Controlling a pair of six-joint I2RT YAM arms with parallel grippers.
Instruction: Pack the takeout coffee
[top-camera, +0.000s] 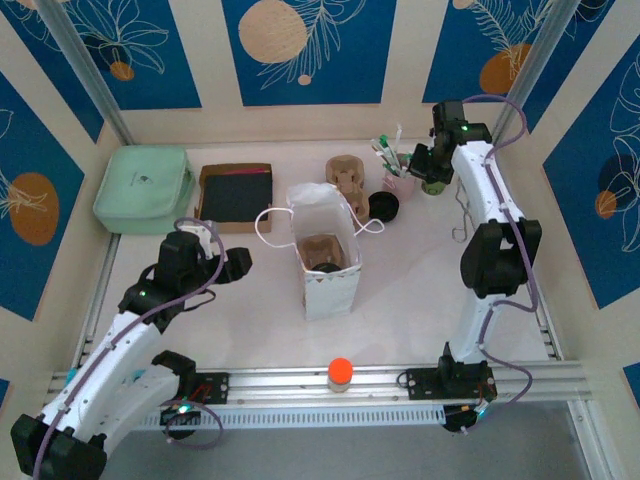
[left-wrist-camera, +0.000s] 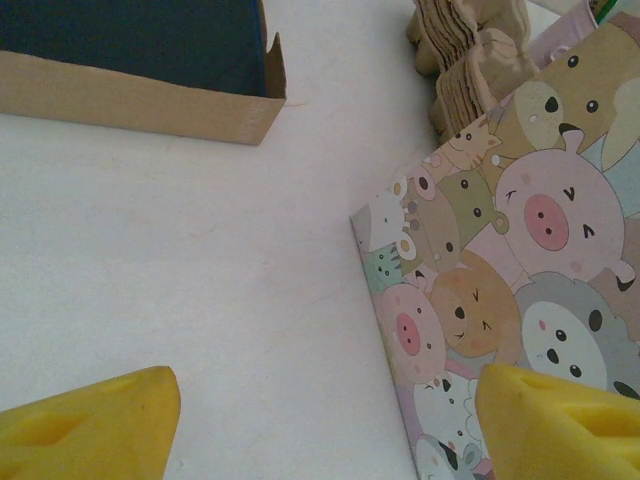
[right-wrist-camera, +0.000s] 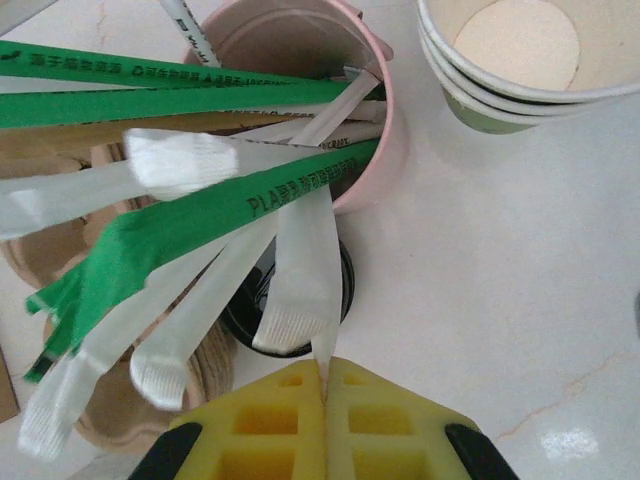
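Yellow fingertips of the right gripper are pressing together, seemingly pinching the tip of a white straw.
Just beyond those shut jaws, loose black lids are lying on the table beside the pink cup, half covered by fanned straws. The right arm is much nearer to them. The left gripper is hanging with its jaws spread beside the bag, well apart from the lids. Something dark is sitting inside the bag, but I cannot tell what.
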